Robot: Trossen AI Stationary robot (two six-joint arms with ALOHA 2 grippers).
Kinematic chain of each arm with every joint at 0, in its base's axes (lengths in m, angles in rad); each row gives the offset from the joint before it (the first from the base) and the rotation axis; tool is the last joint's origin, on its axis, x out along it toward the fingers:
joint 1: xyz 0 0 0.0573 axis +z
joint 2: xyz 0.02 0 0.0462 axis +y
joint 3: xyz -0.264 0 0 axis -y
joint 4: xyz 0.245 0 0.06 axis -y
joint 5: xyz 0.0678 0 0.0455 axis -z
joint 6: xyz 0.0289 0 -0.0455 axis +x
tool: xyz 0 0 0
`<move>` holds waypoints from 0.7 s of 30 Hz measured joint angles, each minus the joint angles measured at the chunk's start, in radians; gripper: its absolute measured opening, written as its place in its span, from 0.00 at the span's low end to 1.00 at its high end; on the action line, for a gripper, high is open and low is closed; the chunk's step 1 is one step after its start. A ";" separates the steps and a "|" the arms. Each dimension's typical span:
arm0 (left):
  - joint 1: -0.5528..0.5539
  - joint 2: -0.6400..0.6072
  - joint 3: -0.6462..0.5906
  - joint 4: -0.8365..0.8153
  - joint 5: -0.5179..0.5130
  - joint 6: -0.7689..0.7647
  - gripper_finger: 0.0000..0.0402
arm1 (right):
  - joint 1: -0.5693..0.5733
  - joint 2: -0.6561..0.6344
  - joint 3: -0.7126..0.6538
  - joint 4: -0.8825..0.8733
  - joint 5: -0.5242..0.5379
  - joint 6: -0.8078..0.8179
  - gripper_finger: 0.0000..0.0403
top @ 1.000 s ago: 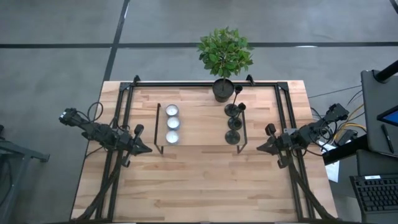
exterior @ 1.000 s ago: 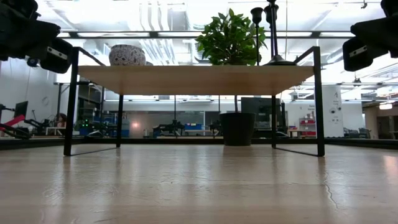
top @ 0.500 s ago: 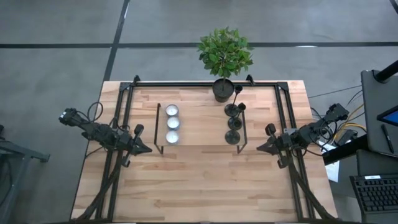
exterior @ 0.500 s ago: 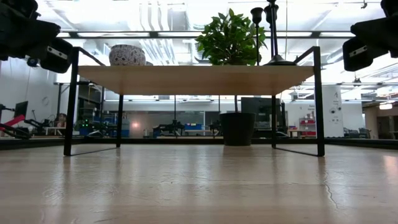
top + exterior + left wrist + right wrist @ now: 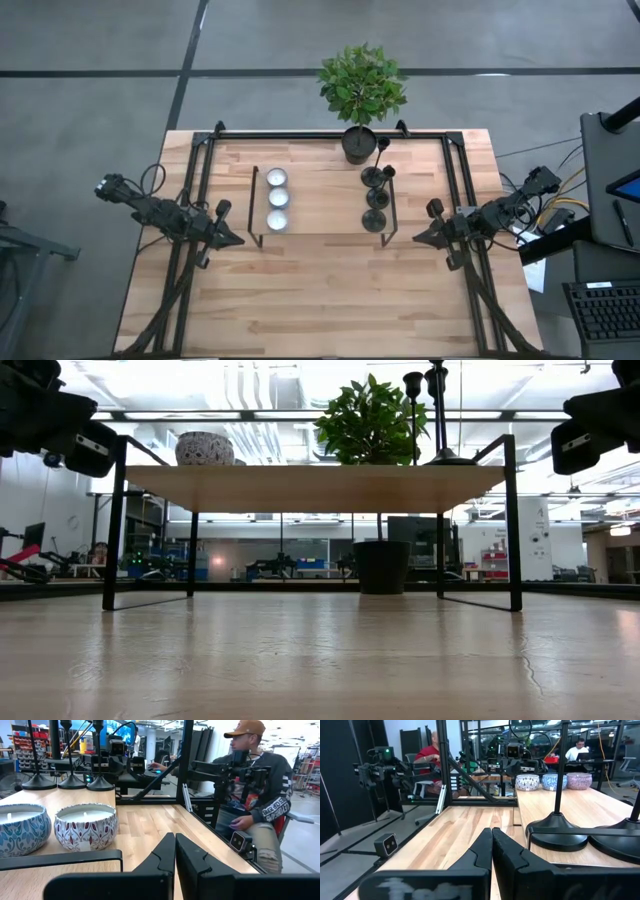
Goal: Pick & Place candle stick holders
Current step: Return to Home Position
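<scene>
Three black candle stick holders (image 5: 376,198) stand in a row by their disc bases on the right end of a small raised wooden shelf (image 5: 322,205); they show in the right wrist view (image 5: 559,834) and the left wrist view (image 5: 70,779). My left gripper (image 5: 238,240) is shut and empty at the table's left, beside the shelf. My right gripper (image 5: 418,239) is shut and empty at the table's right, beside the shelf. In the left wrist view (image 5: 175,847) and the right wrist view (image 5: 492,840) the fingertips meet.
Three white tealight candles (image 5: 276,198) in patterned tins stand on the shelf's left end. A black plant pot (image 5: 358,144) with a green plant stands at the table's far edge. Black frame rails (image 5: 196,190) run along both table sides. People sit beyond the table (image 5: 250,785).
</scene>
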 joint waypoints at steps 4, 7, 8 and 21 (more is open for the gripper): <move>0.000 0.000 0.000 0.000 0.000 0.000 0.02 | 0.000 0.000 0.000 0.000 0.000 -0.004 0.02; 0.000 0.000 0.000 0.000 0.000 0.000 0.02 | 0.000 0.000 0.000 0.000 0.000 -0.005 0.02; 0.000 0.000 0.000 0.000 0.000 0.000 0.02 | 0.000 0.000 0.000 0.000 0.000 -0.005 0.02; 0.000 0.000 0.000 0.000 0.000 0.000 0.02 | 0.000 0.000 0.000 0.000 0.000 -0.006 0.02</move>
